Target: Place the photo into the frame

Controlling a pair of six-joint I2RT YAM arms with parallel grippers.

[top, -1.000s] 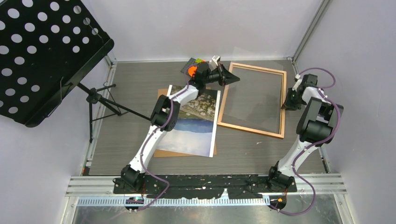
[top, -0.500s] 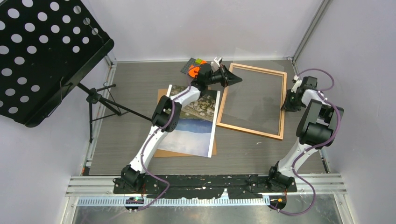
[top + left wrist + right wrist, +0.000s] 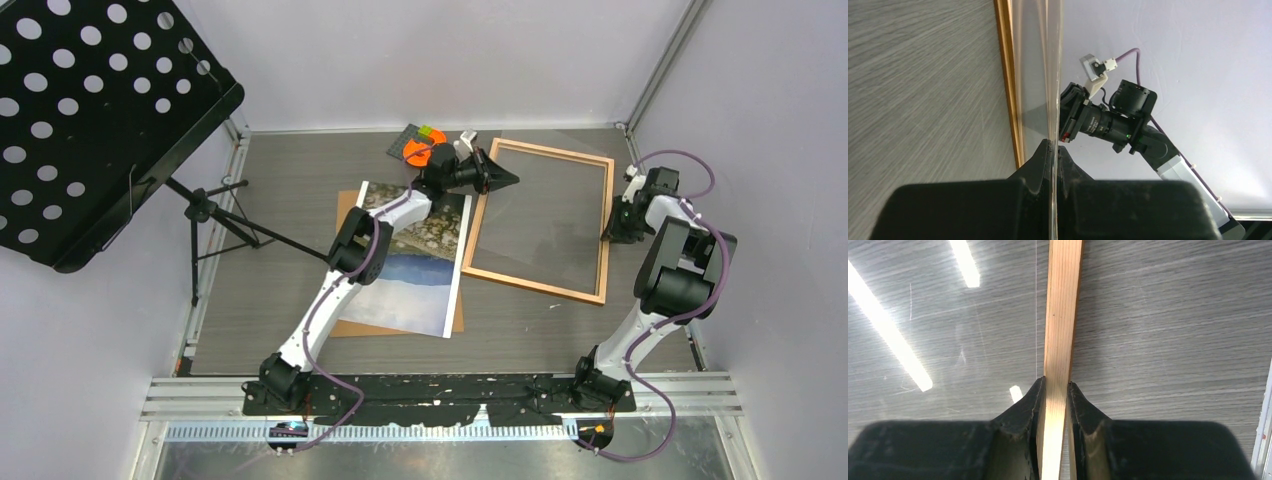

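**Desk:** Where is the photo, reading from the left?

**Photographer:** Past the perforated music stand, left of centre on the table. It lies face up on the brown backing board, under the left arm's forearm. No gripper touches it.

**Desk:** Which way does it run?

**Photographer:** Long axis near to far, the far end leaning slightly right. The flowery field is at the far end and the pale sky nearest the arm bases.

**Desk:** And the left gripper?

**Photographer:** Beyond the photo's far right corner, at the frame's far left corner. Its fingers are pressed together on the edge of the clear sheet (seen edge-on from the wrist camera).

**Desk:** The frame?

**Photographer:** Just right of the photo, their facing edges almost meeting — it runs near to far as well, with the same slight lean. The sheet spans its opening.

**Desk:** The right gripper?

**Photographer:** On the frame's right-hand rail — one finger on each side of the wood, pinching it.
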